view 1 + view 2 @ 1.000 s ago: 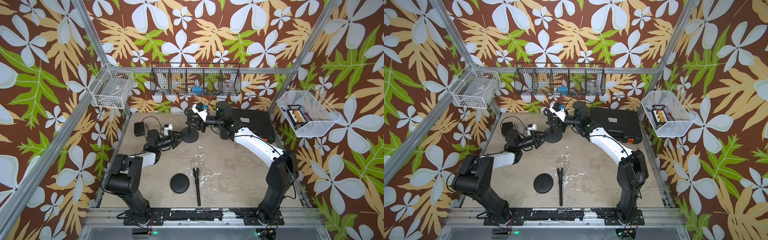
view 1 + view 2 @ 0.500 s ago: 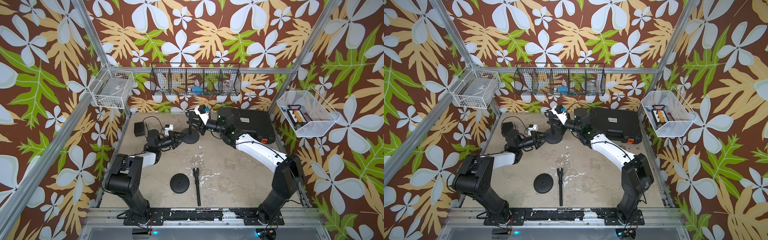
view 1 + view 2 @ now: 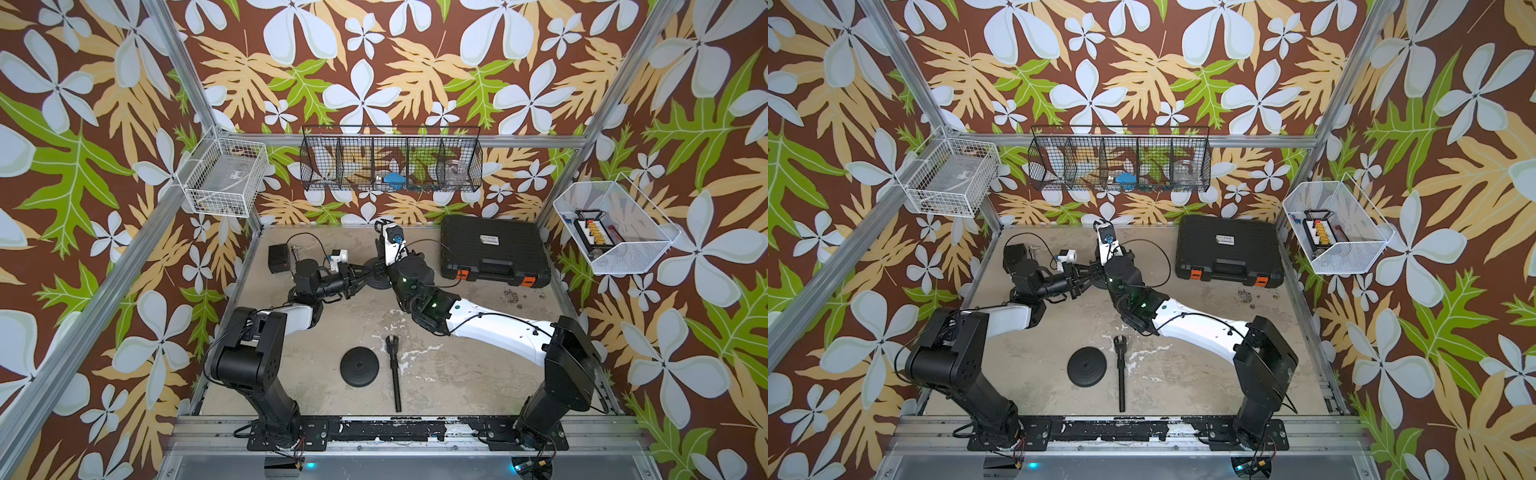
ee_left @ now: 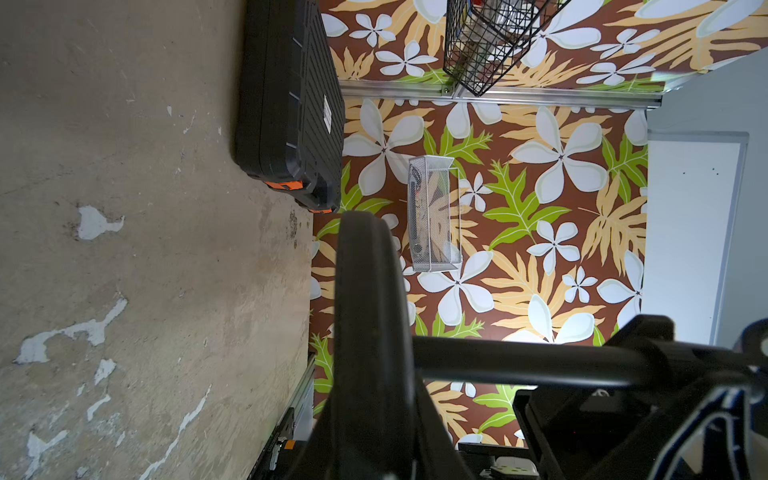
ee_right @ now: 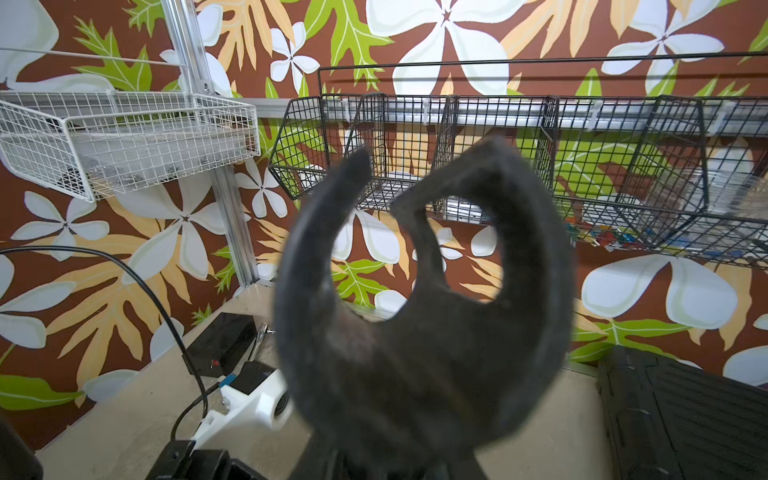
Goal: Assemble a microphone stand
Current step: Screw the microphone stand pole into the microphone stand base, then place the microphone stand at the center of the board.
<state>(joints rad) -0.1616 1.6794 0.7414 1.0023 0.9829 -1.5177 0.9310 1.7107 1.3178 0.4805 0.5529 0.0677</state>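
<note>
At the back of the table a black microphone stand is in hand: its round base (image 3: 377, 283) (image 4: 368, 332) is gripped at the rim by my left gripper (image 3: 360, 277), which is shut. A thin pole (image 4: 519, 365) runs out from the base's centre. My right gripper (image 3: 380, 266) sits at the pole's far end. The stand's U-shaped clip (image 5: 424, 316) looms blurred right in front of the right wrist camera and hides the jaws. A second round base (image 3: 359, 368) (image 3: 1087, 367) and a loose pole with a clip (image 3: 395, 376) lie apart on the table's front.
A black tool case (image 3: 494, 254) lies at the back right. A small black box (image 3: 277, 258) with a cable sits at the back left. Wire baskets (image 3: 390, 160) hang on the back and side walls above the table.
The right arm has turned its wrist, while its gripper has stayed at the pole's far end. The left arm and the base it grips have stayed put.
</note>
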